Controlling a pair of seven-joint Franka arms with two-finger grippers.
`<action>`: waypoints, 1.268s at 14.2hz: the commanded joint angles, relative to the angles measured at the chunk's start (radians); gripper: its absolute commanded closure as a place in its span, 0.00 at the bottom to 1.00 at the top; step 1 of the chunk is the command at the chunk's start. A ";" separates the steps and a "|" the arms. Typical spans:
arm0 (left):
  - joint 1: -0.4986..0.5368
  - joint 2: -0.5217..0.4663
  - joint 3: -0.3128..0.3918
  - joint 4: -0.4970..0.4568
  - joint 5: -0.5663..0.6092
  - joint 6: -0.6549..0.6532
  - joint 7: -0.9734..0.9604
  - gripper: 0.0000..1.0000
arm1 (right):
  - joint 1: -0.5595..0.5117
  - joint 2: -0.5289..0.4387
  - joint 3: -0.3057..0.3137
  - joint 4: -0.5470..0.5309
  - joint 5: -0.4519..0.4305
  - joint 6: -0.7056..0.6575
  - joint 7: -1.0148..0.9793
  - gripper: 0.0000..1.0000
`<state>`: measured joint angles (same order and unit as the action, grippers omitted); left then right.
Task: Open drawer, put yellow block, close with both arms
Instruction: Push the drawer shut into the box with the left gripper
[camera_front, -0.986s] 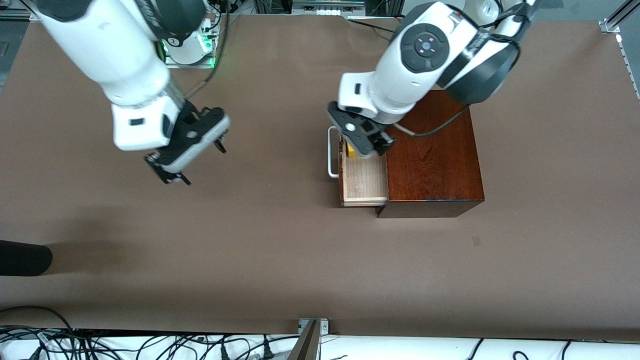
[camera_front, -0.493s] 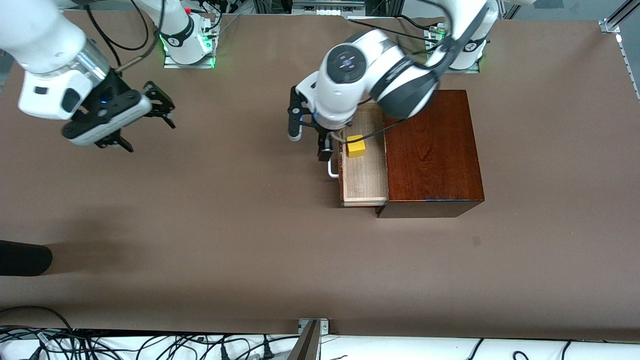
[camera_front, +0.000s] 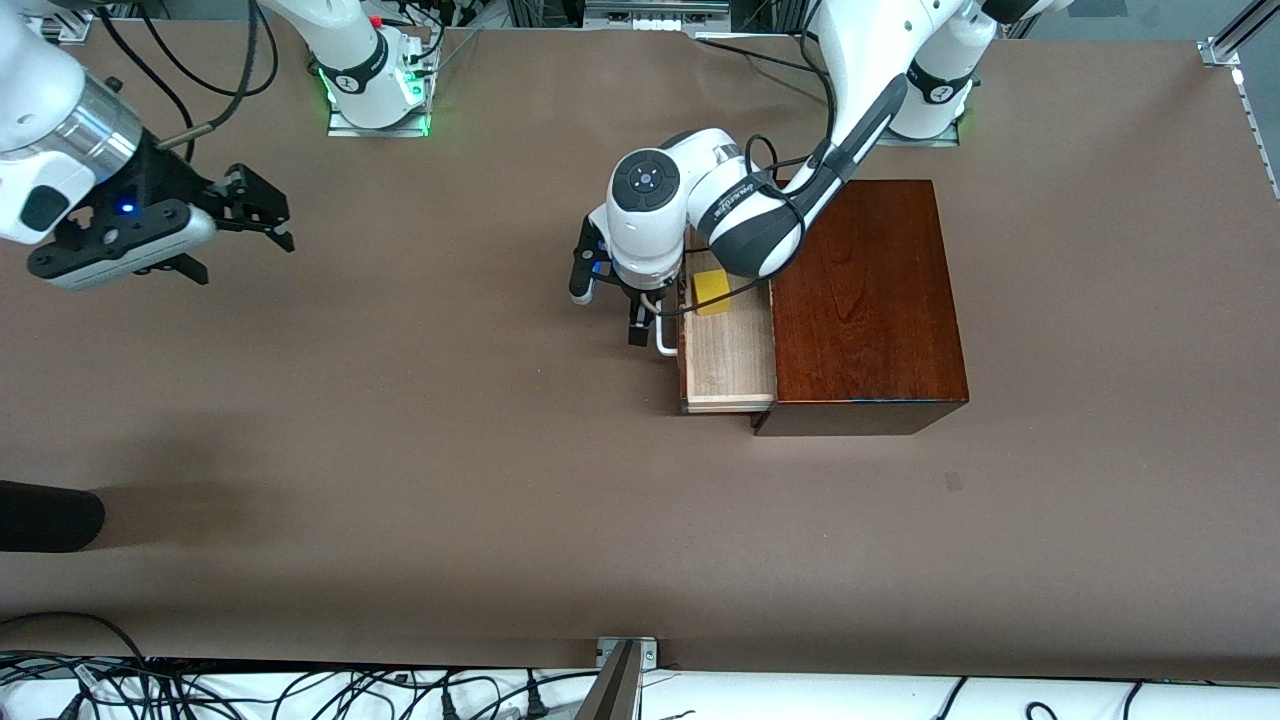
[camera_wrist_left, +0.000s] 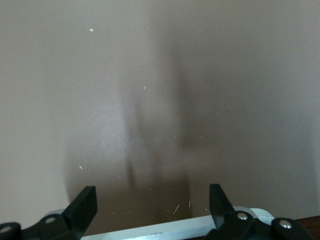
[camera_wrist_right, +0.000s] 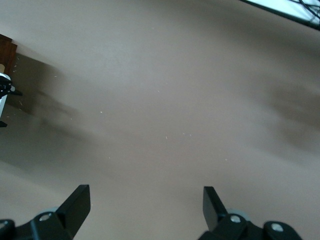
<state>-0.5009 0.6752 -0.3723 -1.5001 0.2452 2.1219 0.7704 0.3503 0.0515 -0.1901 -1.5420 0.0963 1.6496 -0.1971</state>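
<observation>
The drawer (camera_front: 728, 362) stands pulled out of the dark mahogany box (camera_front: 865, 300), with its white handle (camera_front: 664, 345) toward the right arm's end. The yellow block (camera_front: 711, 292) lies in the pale tray, at the part farther from the front camera. My left gripper (camera_front: 608, 315) is open and empty, low in front of the drawer, just beside the handle. In the left wrist view the gripper (camera_wrist_left: 152, 202) has its fingers wide apart and the white handle (camera_wrist_left: 165, 227) lies between them. My right gripper (camera_front: 245, 260) is open and empty over bare table at the right arm's end; it also shows in the right wrist view (camera_wrist_right: 145, 200).
A black rounded object (camera_front: 48, 515) lies at the table's edge at the right arm's end, nearer the front camera. Cables (camera_front: 300, 690) run along the table's near edge. The box's corner (camera_wrist_right: 6, 49) shows in the right wrist view.
My left gripper left the yellow block in the drawer, dropped low and moved in front of the handle. My right arm drew back toward its end of the table.
</observation>
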 joint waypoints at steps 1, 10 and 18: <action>0.009 -0.020 0.009 -0.025 0.032 -0.100 0.006 0.00 | -0.053 -0.044 0.028 -0.041 0.016 -0.030 0.018 0.00; 0.019 -0.046 0.041 0.024 0.141 -0.425 0.009 0.00 | -0.053 -0.068 0.023 -0.069 -0.059 -0.030 0.038 0.00; 0.045 -0.103 0.038 0.030 0.099 -0.442 -0.057 0.00 | -0.045 -0.047 0.026 -0.044 -0.063 -0.031 0.050 0.00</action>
<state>-0.4659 0.6494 -0.3325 -1.4530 0.3596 1.7033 0.7446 0.3113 0.0115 -0.1813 -1.5857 0.0534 1.6235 -0.1592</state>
